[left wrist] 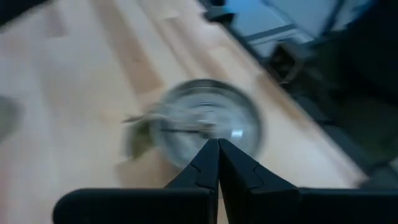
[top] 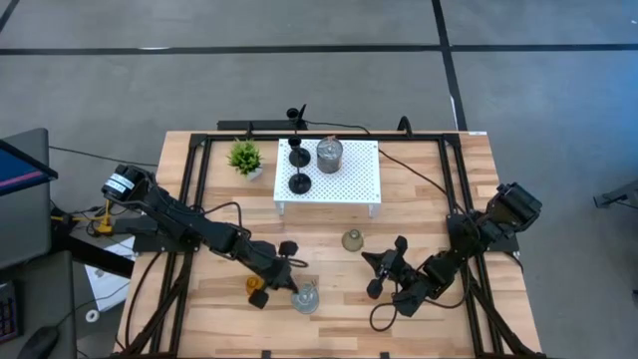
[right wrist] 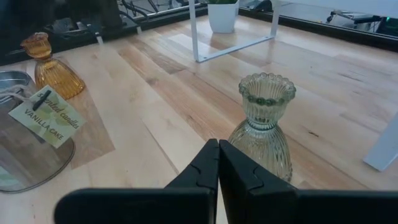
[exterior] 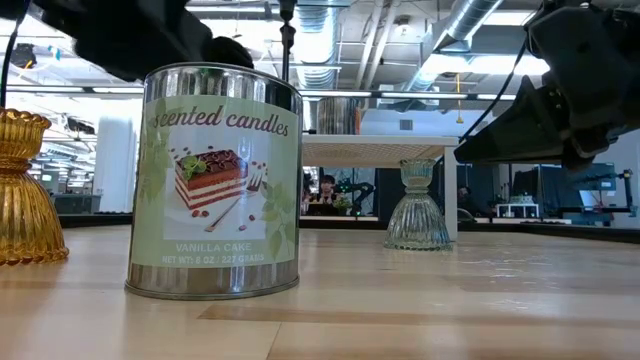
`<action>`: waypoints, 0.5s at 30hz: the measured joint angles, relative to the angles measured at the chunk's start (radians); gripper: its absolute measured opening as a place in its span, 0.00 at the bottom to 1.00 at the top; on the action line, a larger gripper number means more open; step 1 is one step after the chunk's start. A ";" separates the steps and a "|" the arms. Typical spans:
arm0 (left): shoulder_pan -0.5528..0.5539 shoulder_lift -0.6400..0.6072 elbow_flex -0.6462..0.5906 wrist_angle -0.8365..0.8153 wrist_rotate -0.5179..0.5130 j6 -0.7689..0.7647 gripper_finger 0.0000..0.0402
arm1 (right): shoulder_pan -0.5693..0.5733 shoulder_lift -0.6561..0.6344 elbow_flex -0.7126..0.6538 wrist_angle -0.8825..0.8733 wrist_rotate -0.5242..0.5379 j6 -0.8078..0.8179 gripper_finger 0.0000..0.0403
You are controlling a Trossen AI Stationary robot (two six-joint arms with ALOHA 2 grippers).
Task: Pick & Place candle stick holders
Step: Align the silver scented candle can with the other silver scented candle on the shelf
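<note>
A candle jar [top: 305, 297] with a "scented candles" label [exterior: 215, 180] stands on the table near the front. My left gripper [top: 296, 277] is shut and hangs just above its lid [left wrist: 205, 121]. An amber holder [top: 257, 289] stands to the jar's left. A greyish-olive bell-shaped holder [top: 352, 239] stands mid-table. My right gripper [right wrist: 219, 144] is shut and points at it from the right, a little short of it [top: 369, 263]. Two black sticks [top: 297, 150] [top: 299, 182] and a second jar [top: 329, 155] stand on the white stand [top: 364, 175]. My left gripper's shut fingertips [left wrist: 219, 155] point down over the jar's lid. I cannot tell whether they touch it.
A small green potted plant [top: 244, 157] stands at the far left beside the stand. Bare wood lies between the stand and the holders. A black frame [top: 194, 189] runs along the table's edges.
</note>
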 joint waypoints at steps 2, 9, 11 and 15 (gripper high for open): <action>0.000 0.000 0.000 0.000 0.058 -0.052 0.01 | 0.000 0.000 0.000 0.001 0.000 0.000 0.00; -0.009 0.000 0.000 -0.003 0.198 -0.250 0.01 | 0.000 0.000 0.000 0.001 0.000 0.000 0.00; -0.023 0.004 0.000 -0.002 0.197 -0.268 0.01 | 0.000 -0.001 0.000 0.001 0.000 0.000 0.00; -0.074 0.033 0.000 -0.002 0.100 -0.268 0.01 | 0.000 -0.001 0.000 0.001 0.000 0.000 0.00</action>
